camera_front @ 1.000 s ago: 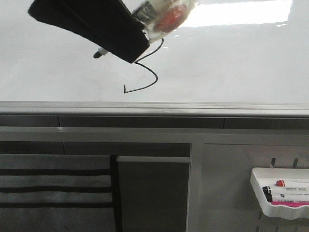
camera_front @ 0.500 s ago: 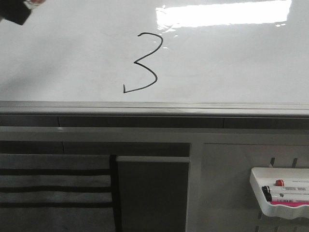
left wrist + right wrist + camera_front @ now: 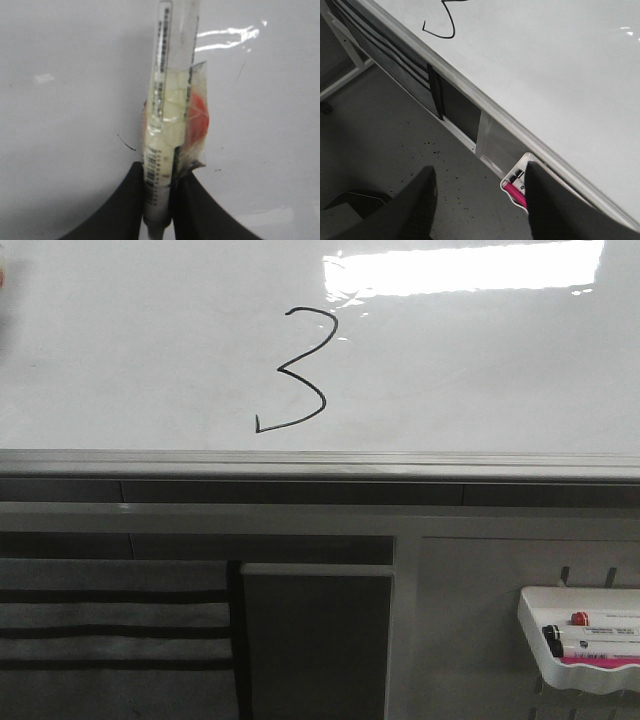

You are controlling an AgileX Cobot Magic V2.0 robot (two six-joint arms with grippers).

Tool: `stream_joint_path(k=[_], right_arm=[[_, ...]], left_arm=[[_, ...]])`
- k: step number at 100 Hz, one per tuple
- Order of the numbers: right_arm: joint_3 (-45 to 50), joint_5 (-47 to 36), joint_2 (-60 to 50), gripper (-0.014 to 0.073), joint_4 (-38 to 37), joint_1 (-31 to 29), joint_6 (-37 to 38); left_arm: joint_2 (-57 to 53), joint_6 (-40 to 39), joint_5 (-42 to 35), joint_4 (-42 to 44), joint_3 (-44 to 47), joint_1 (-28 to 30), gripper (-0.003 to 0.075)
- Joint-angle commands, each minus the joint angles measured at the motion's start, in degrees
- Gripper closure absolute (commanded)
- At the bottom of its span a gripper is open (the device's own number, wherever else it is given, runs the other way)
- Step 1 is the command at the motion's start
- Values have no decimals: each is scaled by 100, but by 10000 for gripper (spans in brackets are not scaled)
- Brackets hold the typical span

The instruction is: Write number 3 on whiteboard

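Observation:
The number 3 (image 3: 280,368) is drawn in thin black line on the whiteboard (image 3: 480,380), above its silver lower edge, with a small hook at its lower left. My left gripper (image 3: 159,186) is shut on a white marker (image 3: 167,100) wrapped in clear tape with a red patch. It is held before the bare board surface (image 3: 60,100) and is almost out of the front view. My right gripper (image 3: 480,187) is open and empty, below the board's edge. The tail of the 3 (image 3: 440,36) shows in the right wrist view.
A small white marker tray (image 3: 530,615) hangs at the lower right under the board and holds several markers, one pink (image 3: 514,192). A grey frame with a dark panel (image 3: 315,640) sits below the board edge. A speckled grey floor (image 3: 395,140) lies beneath.
My left gripper with the marker has moved left, almost out of the front view. The whole 3, partly covered a second ago, now shows.

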Motion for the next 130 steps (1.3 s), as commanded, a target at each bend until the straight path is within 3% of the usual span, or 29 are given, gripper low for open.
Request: stream_joint_path(k=[1, 51, 58, 72, 80, 97, 105, 115, 122, 130], right_arm=[[-138, -318, -49, 244, 172, -49, -3], [-138, -294, -49, 244, 195, -49, -3], [-138, -294, -49, 244, 195, -49, -3], [-138, -294, -49, 244, 195, -49, 49], [-138, -294, -49, 244, 195, -49, 164], [-164, -284, -49, 249, -76, -49, 1306], [-164, -114, -49, 251, -761, -49, 2320], [-90, 124, -65, 253, -1574, -49, 3362], [156, -101, -202, 291, -1605, -49, 3436], [635, -756, -478, 387, -1605, -49, 3596]], left_arm=[[88, -77, -481, -71, -129, -5, 661], [451, -77, -380, -71, -129, -5, 645], [451, -77, -335, -61, -129, -5, 584], [402, -77, -144, -61, -186, -5, 374], [282, -77, 332, 126, -370, 60, 309], [-268, -154, 2182, 449, -981, 371, 312], [-528, -802, 3133, 1092, -1339, 472, 312], [-818, -1880, 4082, 2553, -1702, 529, 314], [-1055, -2495, 4308, 3135, -1732, 555, 323], [-1404, -2674, 4067, 3126, -1511, 555, 342]])
